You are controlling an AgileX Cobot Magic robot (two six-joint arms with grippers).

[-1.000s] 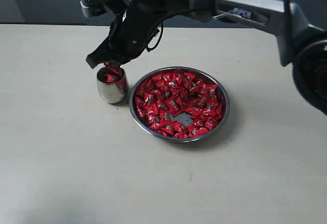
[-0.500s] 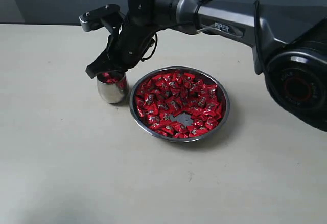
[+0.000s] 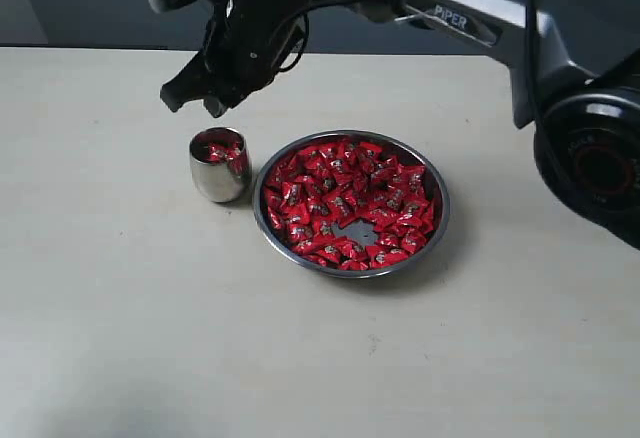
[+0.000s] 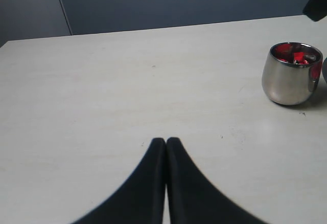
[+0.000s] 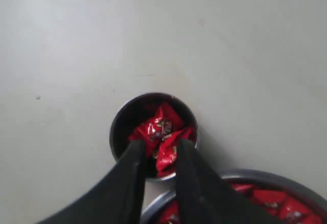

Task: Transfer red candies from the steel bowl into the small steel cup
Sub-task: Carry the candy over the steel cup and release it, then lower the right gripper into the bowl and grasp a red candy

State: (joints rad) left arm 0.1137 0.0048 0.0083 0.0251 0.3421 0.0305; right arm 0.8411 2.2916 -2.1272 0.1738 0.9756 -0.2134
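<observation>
The small steel cup (image 3: 220,165) stands left of the steel bowl (image 3: 358,230), which is heaped with red candies (image 3: 345,193). My right gripper (image 3: 192,103) hangs open a little above the cup and slightly behind it, with nothing between its fingers. In the right wrist view the gripper (image 5: 161,144) looks straight down into the cup (image 5: 118,127), where a few red candies (image 5: 161,127) lie; the bowl's rim (image 5: 240,173) shows beside it. In the left wrist view my left gripper (image 4: 166,141) is shut over bare table, well short of the cup (image 4: 291,75).
The pale table (image 3: 120,318) stretches wide on all sides of the cup and bowl. A dark wall (image 4: 179,1) runs behind its far edge. The right arm (image 3: 470,18) reaches across above the back of the bowl.
My right gripper has lifted away from the cup's mouth and opened. The candy it held over the cup now lies inside the cup.
</observation>
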